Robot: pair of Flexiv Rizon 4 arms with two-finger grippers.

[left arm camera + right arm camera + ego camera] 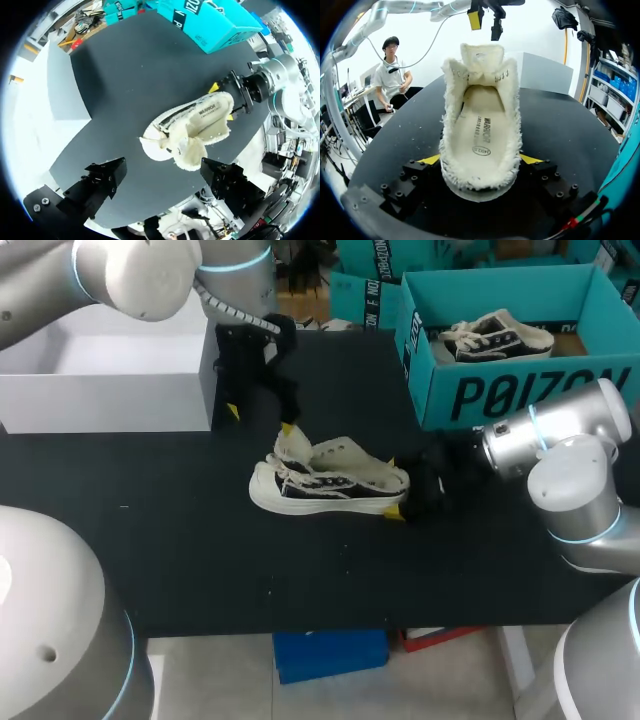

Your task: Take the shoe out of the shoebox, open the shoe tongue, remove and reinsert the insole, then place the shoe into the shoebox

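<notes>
The shoe point(330, 480) sits on its sole in the middle of the black table point(200, 560). The right gripper point(397, 487) is at the shoe's heel, one yellow tip on each side, squeezing it. Inside the shoe the insole point(482, 130) lies flat. At the shoe's front the tongue point(292, 445) sticks up. The left gripper point(260, 420) hangs just above the tongue, fingers wide apart, one tip right at the tongue's top. Behind the shoe's toe stands a white box point(110, 390). Behind its heel is the blue-green shoebox point(520, 390), with another shoe point(495, 338) inside.
</notes>
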